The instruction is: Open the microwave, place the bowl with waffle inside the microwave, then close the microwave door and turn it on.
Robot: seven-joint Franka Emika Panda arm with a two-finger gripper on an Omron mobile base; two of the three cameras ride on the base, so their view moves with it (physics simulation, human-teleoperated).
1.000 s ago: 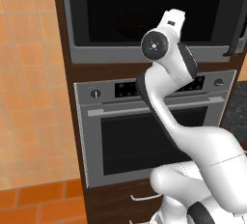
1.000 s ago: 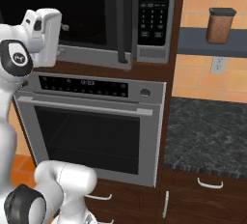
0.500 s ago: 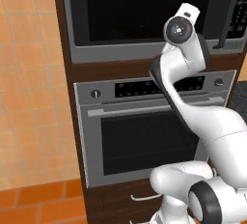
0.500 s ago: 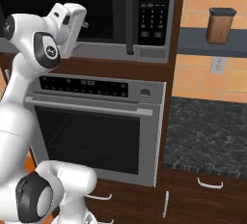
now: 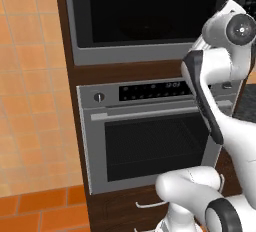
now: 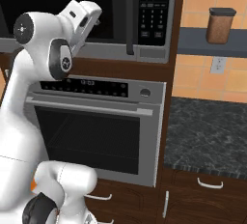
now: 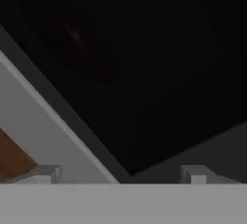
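The microwave [image 5: 125, 53] is built in above the oven, and its black glass microwave door [image 6: 112, 3] is shut. The long black vertical handle [image 6: 129, 20] runs down the door's right side, with the dark button panel [image 6: 154, 8] beside it. My gripper [image 6: 98, 21] is raised in front of the door's lower part, left of the handle and pointing at the glass. In the hand view my gripper [image 7: 120, 174] is open with nothing between its fingertips [image 7: 46, 172], close to the black glass and the door's grey lower rim [image 7: 53, 136]. The bowl with waffle is out of view.
A silver oven [image 5: 150, 141] with a horizontal handle sits directly below the microwave. A dark stone counter [image 6: 207, 136] lies to the right, with drawers under it. A brown canister [image 6: 220, 25] stands on a shelf above the counter. Orange tiled wall [image 5: 30, 101] is to the left.
My arm has swung to the right across the front of the microwave door, bringing the hand closer to the handle. The door has swung from slightly ajar to shut and the base has not moved.
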